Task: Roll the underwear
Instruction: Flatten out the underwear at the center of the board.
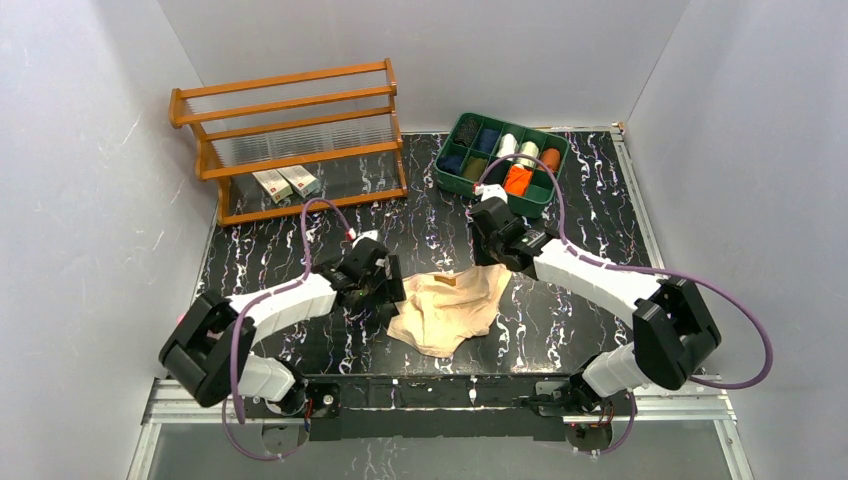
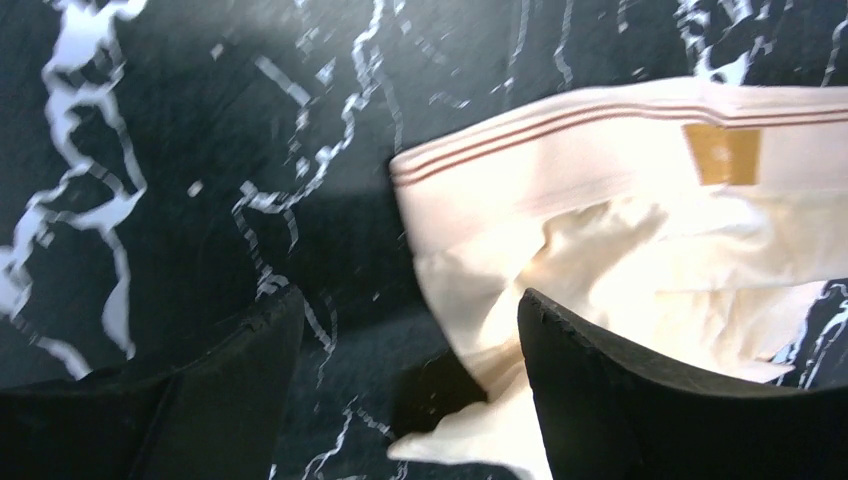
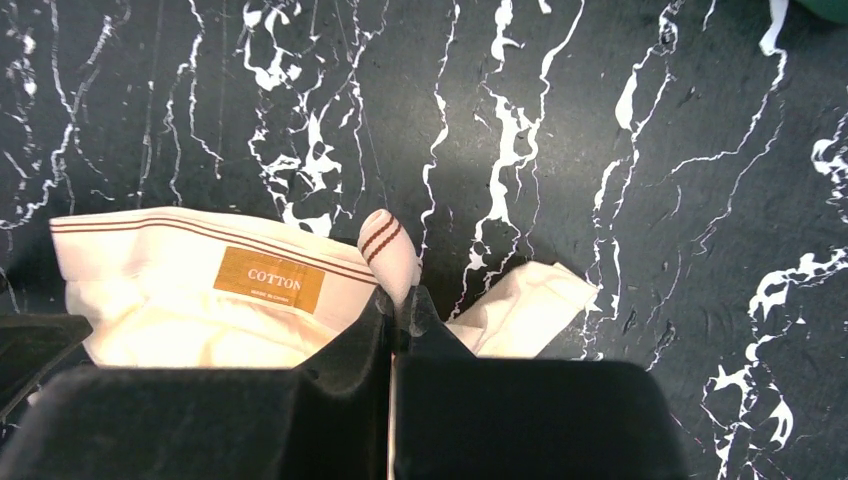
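Observation:
The pale tan underwear (image 1: 445, 305) lies spread on the black marbled table between the arms. Its striped waistband and a brown "COTTON" label show in the right wrist view (image 3: 180, 310). My right gripper (image 3: 397, 300) is shut on the waistband's right corner, which pokes up between the fingers; from above it sits at the cloth's upper right (image 1: 497, 262). My left gripper (image 2: 410, 330) is open at the cloth's left edge (image 2: 600, 200), which lies between the jaws, and it shows from above (image 1: 388, 290). The bright orange underwear (image 1: 517, 180) sits in the green tray.
A green compartment tray (image 1: 455, 165) at the back right holds several dark, white and dull orange rolls. A wooden rack (image 1: 290, 140) stands at the back left with two small boxes (image 1: 285, 183) under it. White walls close in both sides.

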Robot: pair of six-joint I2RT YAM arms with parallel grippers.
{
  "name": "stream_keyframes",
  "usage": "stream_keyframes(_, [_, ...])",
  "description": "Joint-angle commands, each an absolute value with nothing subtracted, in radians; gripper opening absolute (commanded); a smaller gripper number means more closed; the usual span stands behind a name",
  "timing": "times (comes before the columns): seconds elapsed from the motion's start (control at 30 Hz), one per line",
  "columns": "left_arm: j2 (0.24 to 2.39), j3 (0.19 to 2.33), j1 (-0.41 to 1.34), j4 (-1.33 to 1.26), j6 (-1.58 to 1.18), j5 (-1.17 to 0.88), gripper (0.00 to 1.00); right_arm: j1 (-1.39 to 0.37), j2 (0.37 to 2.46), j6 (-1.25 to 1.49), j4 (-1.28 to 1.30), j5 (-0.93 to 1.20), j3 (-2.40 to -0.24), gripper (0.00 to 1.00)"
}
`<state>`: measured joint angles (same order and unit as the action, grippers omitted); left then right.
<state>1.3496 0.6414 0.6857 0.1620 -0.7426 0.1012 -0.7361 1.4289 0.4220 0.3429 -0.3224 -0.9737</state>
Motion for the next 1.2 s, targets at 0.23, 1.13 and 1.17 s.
stream_keyframes(0.23, [1.522,0.754,0.662,0.129,-0.661,0.092,0.52,-0.7,1.434,0.434,0.326,-0.28,-0.987,0.01])
stream_keyframes(1.13, [1.185,0.732,0.67,0.171,-0.571,0.283,0.0,-0.628,1.252,0.427,0.286,-0.053,-0.998,0.01])
stream_keyframes(1.17, [1.144,0.735,0.67,0.199,-0.568,0.293,0.0,-0.627,1.23,0.435,0.278,-0.03,-0.991,0.01])
